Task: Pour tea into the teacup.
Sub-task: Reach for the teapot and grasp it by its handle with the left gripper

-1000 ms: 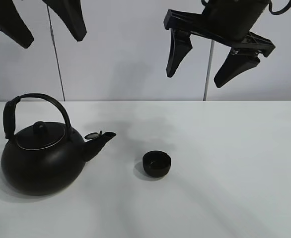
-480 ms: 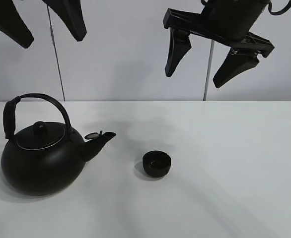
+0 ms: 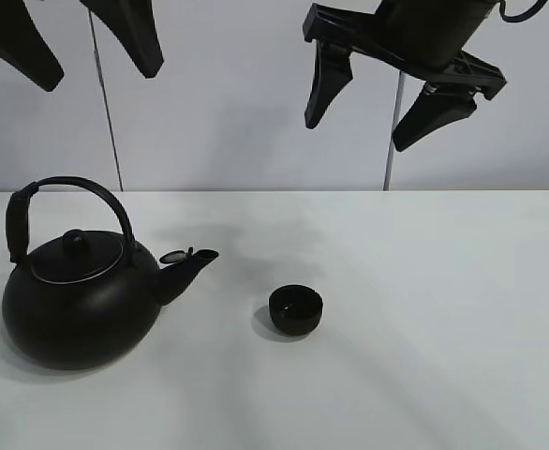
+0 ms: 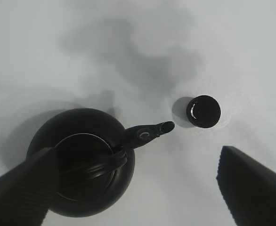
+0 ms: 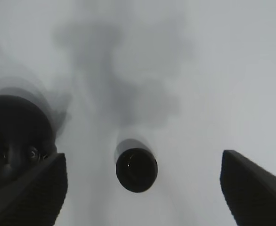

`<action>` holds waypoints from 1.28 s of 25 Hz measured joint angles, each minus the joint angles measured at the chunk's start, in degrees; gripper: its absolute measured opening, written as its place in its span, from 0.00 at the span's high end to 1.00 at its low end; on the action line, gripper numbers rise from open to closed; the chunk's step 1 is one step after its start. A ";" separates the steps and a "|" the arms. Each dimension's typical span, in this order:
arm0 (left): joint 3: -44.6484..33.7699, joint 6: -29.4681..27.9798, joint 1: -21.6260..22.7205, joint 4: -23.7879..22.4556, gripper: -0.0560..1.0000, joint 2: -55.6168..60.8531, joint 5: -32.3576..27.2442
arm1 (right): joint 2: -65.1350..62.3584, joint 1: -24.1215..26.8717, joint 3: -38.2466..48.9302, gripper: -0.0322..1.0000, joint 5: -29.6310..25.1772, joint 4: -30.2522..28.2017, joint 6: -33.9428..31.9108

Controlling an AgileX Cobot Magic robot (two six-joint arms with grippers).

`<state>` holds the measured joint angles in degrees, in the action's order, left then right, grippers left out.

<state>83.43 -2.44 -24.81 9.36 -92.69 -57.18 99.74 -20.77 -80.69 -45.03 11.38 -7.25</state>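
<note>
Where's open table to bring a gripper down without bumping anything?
Widest bare patch: the table right of the teacup. Also the near strip in front of both vessels. Tightest: the gap between the teapot spout and teacup.

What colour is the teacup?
Matte black all over; the teacup shows best in the exterior high view.

Both of your claws are matte black. On the right claw (image 3: 356, 134) you see two tapering, fin-shaped fingers (image 3: 323, 84) fixed under a flat crossbar (image 3: 342, 28), with a bulky black housing (image 3: 429, 28) above it and a thin black cable (image 3: 529, 13) curling off its side. Your left claw (image 3: 96, 77) shows the same wedge-shaped fingers. In the left wrist view, both fingers look like blurred dark wedges (image 4: 32, 209).
</note>
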 joint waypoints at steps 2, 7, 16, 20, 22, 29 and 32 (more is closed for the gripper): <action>0.00 0.00 0.00 0.00 0.33 0.00 0.00 | 0.00 0.00 0.00 0.38 1.63 0.00 0.00; 0.00 0.00 0.00 0.00 0.33 0.00 0.00 | 0.00 0.00 0.00 0.38 6.45 0.00 0.00; 0.00 0.00 0.00 0.00 0.33 0.00 0.00 | 0.00 0.00 0.00 0.38 12.80 0.00 0.00; 0.00 0.00 0.00 0.00 0.33 0.00 0.00 | 0.00 0.00 0.00 0.38 14.37 0.00 0.00; 0.00 0.00 0.00 0.00 0.33 0.00 0.00 | 0.00 0.00 0.00 0.38 15.10 0.05 0.00; 0.00 0.00 0.00 0.00 0.33 0.00 0.00 | 0.00 0.00 0.00 0.38 16.11 0.05 0.00; 0.00 0.00 0.00 0.00 0.33 0.00 0.00 | 0.00 0.00 0.00 0.38 16.11 0.05 0.00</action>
<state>83.43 -2.44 -24.81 9.36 -92.69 -57.18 99.74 -20.77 -80.69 -28.92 11.43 -7.25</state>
